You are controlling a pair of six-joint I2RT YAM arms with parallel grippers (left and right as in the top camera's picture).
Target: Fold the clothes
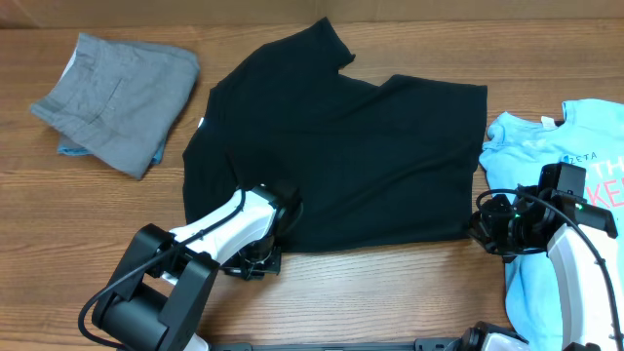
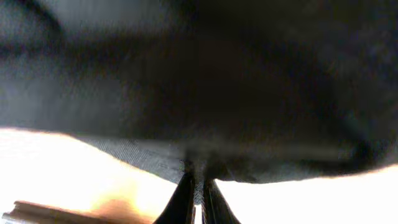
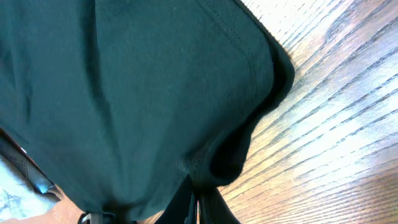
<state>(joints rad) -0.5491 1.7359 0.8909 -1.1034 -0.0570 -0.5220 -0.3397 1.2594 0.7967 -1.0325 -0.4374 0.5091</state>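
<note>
The clothes lie on a wooden table. A black T-shirt is spread flat in the middle, collar toward the left. My left gripper is at its near edge, by the near sleeve. In the left wrist view the gripper is shut on a pinch of the black fabric. At the shirt's near right corner my right gripper is shut too. The right wrist view shows this gripper pinching the shirt's edge, which bunches into a fold above the jaws.
Folded grey shorts lie at the far left. A light blue printed tee lies at the right, under and beside my right arm. Bare wood runs along the near edge.
</note>
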